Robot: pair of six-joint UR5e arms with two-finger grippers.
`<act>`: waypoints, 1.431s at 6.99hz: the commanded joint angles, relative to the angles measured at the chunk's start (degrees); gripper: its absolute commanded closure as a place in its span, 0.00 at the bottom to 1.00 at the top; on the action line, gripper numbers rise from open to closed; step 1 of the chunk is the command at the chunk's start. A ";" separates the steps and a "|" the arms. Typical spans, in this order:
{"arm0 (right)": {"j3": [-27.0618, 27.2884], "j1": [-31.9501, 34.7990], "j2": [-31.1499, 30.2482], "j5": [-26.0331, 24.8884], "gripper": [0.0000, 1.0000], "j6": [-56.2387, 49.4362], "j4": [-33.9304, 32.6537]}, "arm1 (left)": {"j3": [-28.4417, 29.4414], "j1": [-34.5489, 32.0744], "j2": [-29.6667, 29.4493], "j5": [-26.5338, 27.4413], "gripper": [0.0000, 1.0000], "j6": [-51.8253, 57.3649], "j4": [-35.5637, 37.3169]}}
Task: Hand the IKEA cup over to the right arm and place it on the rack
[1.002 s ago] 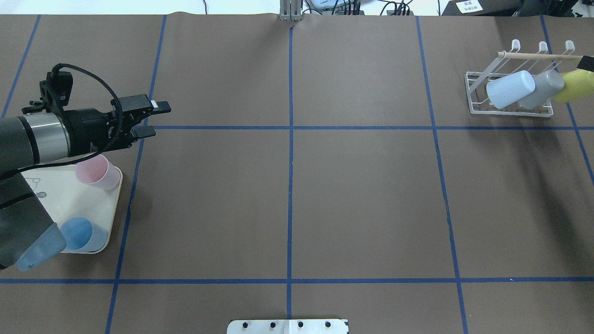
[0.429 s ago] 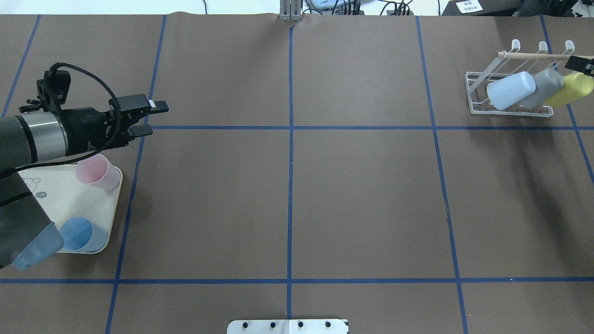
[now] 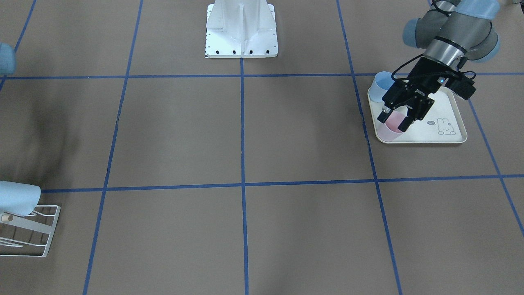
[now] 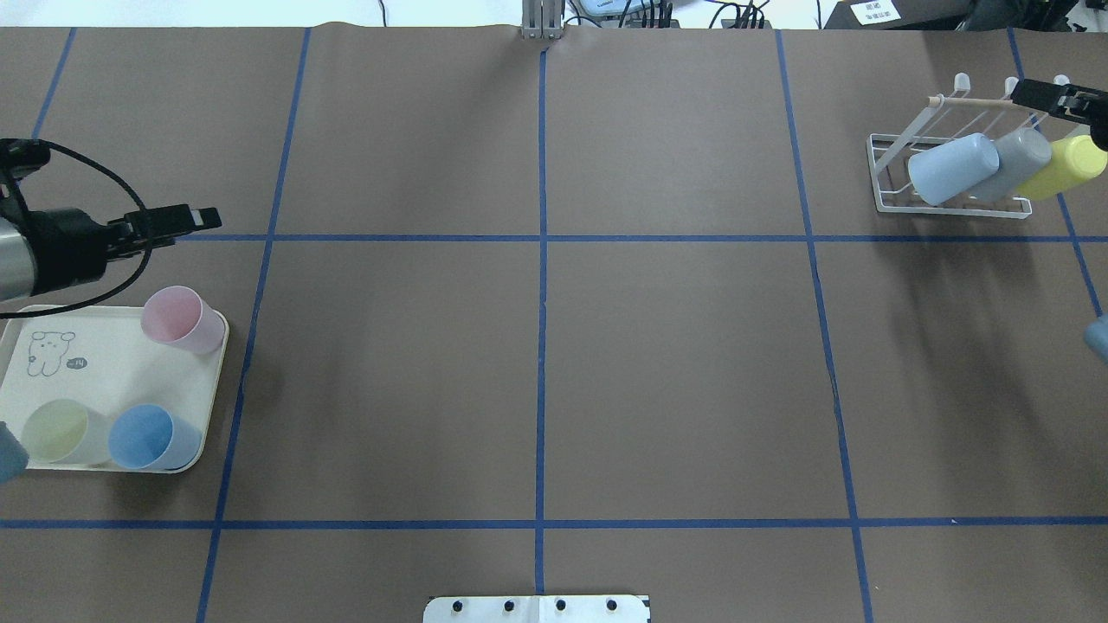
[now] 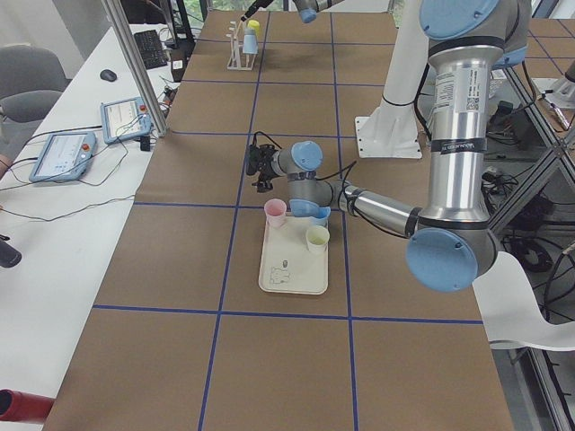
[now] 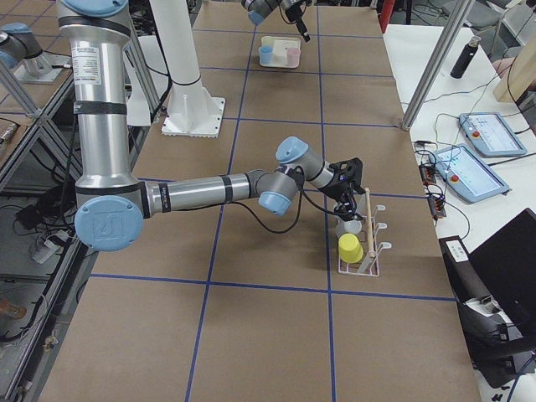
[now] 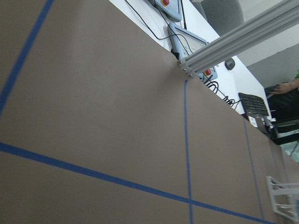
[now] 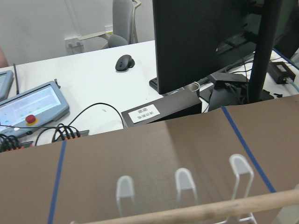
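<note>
Yellow IKEA cup (image 4: 1069, 164) seated on rack (image 4: 892, 206), last in a row of three.

Nearest, the tray (image 4: 104, 363) carries a pale green cup (image 4: 56, 433), a blue cup (image 4: 151, 437) and a pink cup (image 4: 180, 318), all upright. Beyond the tray, the left gripper (image 3: 392, 123) hangs over the table (image 4: 675, 363), fingers apart, holding nothing. At the far right, the rack holds a light blue cup (image 4: 952, 167), a grey cup (image 4: 1013, 160) and the yellow one, all tilted. The right gripper (image 4: 1043, 93) sits by the wooden bar (image 4: 969, 101); its fingers are fully open.
</note>
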 commanded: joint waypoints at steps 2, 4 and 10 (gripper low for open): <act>6.20 -4.29 0.02 2.19 0.01 5.12 -0.09 | -2.31 -7.49 13.35 -10.18 0.01 17.85 4.42; 7.44 -5.88 -0.42 2.45 0.01 4.17 -0.01 | -4.96 -8.90 17.69 -20.23 0.01 18.07 12.13; 8.94 -9.67 -1.83 2.45 0.01 5.13 0.34 | -3.47 -0.74 21.40 -23.78 0.00 14.56 12.43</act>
